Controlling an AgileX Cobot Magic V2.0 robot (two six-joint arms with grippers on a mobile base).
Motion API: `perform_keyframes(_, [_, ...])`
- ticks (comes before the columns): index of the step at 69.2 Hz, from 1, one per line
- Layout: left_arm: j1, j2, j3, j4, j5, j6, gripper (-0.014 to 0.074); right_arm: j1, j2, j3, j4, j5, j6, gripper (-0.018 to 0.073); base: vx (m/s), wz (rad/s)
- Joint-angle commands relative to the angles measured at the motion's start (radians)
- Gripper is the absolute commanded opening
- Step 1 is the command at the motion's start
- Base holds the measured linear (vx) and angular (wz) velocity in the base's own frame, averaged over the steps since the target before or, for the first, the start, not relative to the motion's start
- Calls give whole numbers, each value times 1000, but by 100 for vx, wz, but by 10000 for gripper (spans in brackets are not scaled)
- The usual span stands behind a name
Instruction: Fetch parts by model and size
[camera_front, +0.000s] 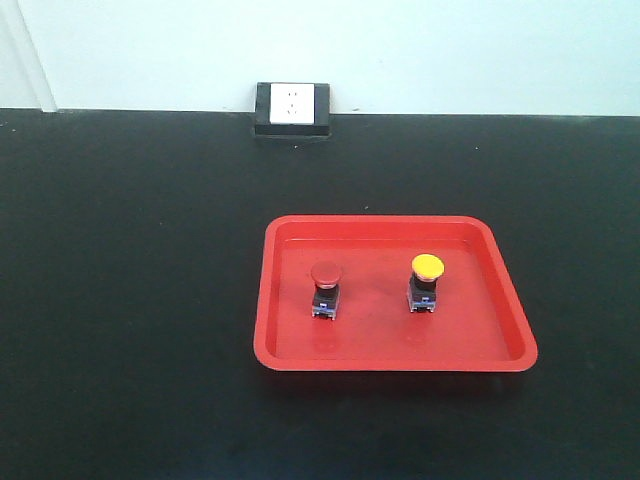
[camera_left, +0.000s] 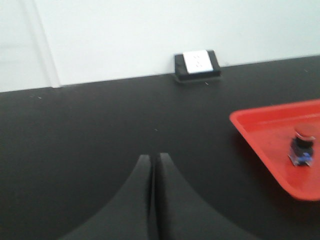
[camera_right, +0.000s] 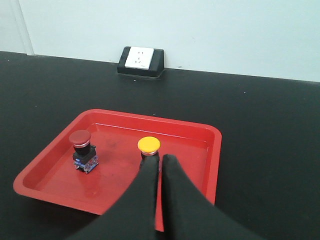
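**Both grippers closed, switches in tray**

Left gripper (camera_left: 151, 161) pressed together over bare black table (camera_front: 120, 300). Right gripper (camera_right: 161, 161) likewise closed, empty, just short of yellow-capped switch (camera_right: 149, 146). Red-capped switch (camera_front: 325, 288) alongside, both upright in red tray (camera_front: 395, 358). Wall socket (camera_front: 293, 108) behind.

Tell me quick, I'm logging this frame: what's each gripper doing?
Left gripper: closed, empty, over the bare black table.
Right gripper: closed, holding nothing, just in front of the yellow button.

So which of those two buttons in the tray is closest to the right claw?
The yellow-capped button: the right gripper sits directly before it, while the red-capped button stands apart, further left.
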Motion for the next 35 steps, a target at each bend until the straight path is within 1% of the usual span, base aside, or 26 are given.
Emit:
perform_keyframes(1, [44,-12,36,-37,-154,8,-6,-5,9,-27,-7,-75,-2,-9,0,0])
perform_keyframes(7, [76,-62,121,-57,-240,7,-6,-5,9,-27,-7,-75,-2,-9,0,0])
perform_keyframes(16, [106,-120,249,-63,-300,-4,-6,-5,9,-27,-7,-75,-2,-9,0,0])
perform_keyframes(29, [113,-141,408,-63,-378,-4,-6,-5,9,-27,-7,-75,-2,-9,0,0])
perform_keyframes(35, [113,-141,467,-64,-471,-4,-6,-5,9,-27,-7,-75,-2,-9,0,0])
